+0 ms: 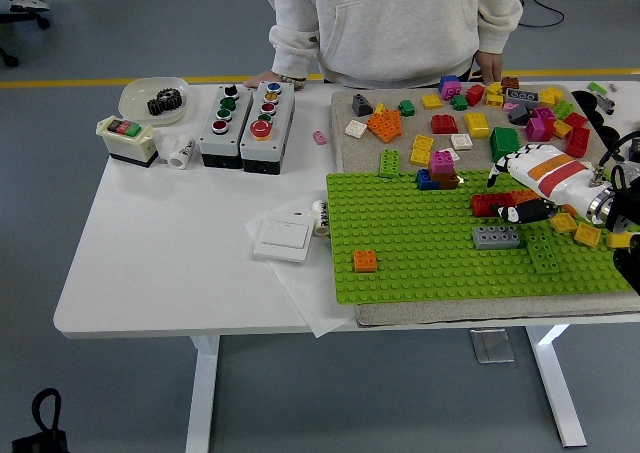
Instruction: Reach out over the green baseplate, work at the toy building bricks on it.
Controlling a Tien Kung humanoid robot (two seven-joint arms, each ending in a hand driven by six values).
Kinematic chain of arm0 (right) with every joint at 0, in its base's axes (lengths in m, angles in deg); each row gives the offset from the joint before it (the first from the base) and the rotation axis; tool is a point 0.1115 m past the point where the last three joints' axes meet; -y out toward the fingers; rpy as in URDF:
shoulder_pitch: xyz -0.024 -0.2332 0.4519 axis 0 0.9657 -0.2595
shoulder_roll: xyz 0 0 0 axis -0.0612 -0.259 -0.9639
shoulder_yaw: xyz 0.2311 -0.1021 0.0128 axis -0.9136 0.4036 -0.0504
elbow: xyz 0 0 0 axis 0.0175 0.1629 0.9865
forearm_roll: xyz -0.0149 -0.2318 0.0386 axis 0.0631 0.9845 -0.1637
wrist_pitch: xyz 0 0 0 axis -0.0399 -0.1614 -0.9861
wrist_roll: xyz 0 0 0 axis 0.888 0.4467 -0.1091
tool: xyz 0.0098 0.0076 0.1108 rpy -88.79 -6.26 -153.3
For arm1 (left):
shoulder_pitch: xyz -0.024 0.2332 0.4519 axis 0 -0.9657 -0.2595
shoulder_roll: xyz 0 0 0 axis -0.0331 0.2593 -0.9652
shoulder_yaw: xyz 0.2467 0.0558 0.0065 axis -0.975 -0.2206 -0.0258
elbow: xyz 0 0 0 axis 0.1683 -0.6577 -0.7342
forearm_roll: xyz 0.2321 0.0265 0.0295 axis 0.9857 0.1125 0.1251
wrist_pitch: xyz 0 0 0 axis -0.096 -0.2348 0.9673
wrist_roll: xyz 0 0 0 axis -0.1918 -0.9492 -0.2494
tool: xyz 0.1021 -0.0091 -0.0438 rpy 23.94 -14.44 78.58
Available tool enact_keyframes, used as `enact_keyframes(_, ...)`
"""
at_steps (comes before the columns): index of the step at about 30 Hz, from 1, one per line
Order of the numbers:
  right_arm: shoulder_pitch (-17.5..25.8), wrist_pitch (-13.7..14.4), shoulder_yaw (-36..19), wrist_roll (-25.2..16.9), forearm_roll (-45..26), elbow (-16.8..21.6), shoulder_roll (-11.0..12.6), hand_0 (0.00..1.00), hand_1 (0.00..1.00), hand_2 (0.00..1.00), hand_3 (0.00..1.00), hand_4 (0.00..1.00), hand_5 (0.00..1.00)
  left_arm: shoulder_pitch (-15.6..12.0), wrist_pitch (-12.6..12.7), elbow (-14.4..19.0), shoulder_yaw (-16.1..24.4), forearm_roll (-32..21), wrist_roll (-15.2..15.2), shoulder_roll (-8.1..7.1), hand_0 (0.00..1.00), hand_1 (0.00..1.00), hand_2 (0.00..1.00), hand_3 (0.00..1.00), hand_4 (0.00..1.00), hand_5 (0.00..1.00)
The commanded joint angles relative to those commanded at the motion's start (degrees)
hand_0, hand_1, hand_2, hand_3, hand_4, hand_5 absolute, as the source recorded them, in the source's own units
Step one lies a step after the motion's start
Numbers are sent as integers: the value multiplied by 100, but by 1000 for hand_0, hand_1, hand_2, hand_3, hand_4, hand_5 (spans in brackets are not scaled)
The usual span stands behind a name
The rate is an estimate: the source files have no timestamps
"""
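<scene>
Green baseplate (420, 253) lies mostly bare left of the right robot hand (530, 188), its grip unclear.

Right hand (535, 185) over green baseplate (420, 243)

Nothing here is legible to me. The small white roll (181, 151) beside my left-hand control boxes carries dark print, and so does the one (321, 216) at the green baseplate's (420, 253) left edge, but both are too small and blurred to make out (letters, perhaps, no more than that). The button boxes (244, 125) show coloured caps with no readable marking, and the bricks and my right hand (540, 183) show no lettering I can read.
</scene>
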Motion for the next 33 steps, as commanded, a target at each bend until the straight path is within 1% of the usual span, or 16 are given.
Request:
enact_keyframes(3, -13, -10, 35, 49, -16, -40, -27, 808, 745, 762, 726, 807, 401, 11, -4, 4, -5, 5, 1, -1, 763, 763, 763, 607, 687, 604)
enact_keyframes(4, -14, -15, 42, 61, -17, -47, -33, 812, 751, 769, 763, 822, 391, 14, -5, 5, -6, 5, 1, -1, 766, 764, 763, 609, 686, 604)
enact_keyframes(10, -13, -106, 234, 141, -128, -150, -107, 815, 752, 769, 768, 826, 402, 26, -17, 12, -2, 29, -4, -2, 764, 766, 763, 608, 686, 604)
enact_keyframes(15, -13, -126, 358, 213, -271, -225, -156, 815, 752, 769, 768, 826, 402, 37, -38, 21, 14, 74, -10, -3, 764, 766, 763, 608, 686, 604)
enact_keyframes(16, -19, -130, 380, 231, -298, -241, -162, 812, 751, 767, 758, 796, 414, 42, -42, 24, 16, 84, -11, -3, 764, 768, 763, 608, 686, 604)
enact_keyframes(21, -54, -142, 469, 284, -386, -289, -156, 812, 751, 767, 758, 796, 414, 62, -47, 31, 17, 106, -12, -5, 764, 768, 763, 608, 686, 604)
enact_keyframes(22, -68, -157, 507, 289, -429, -303, -149, 794, 735, 751, 728, 774, 432, 75, -46, 32, 17, 106, -11, -6, 764, 768, 764, 608, 687, 604)
enact_keyframes(27, -123, -202, 650, 306, -545, -341, -140, 794, 735, 751, 728, 774, 432, 122, -43, 34, 14, 104, -9, -6, 764, 768, 764, 608, 687, 604)
enact_keyframes(28, -144, -216, 710, 310, -570, -346, -140, 791, 729, 743, 727, 798, 416, 139, -41, 34, 9, 98, -10, -7, 764, 768, 764, 608, 687, 604)
enact_keyframes(33, -170, -273, 827, 298, -664, -348, -151, 791, 729, 743, 727, 798, 416, 169, -25, 31, -3, 68, -12, -4, 764, 768, 764, 608, 687, 604)
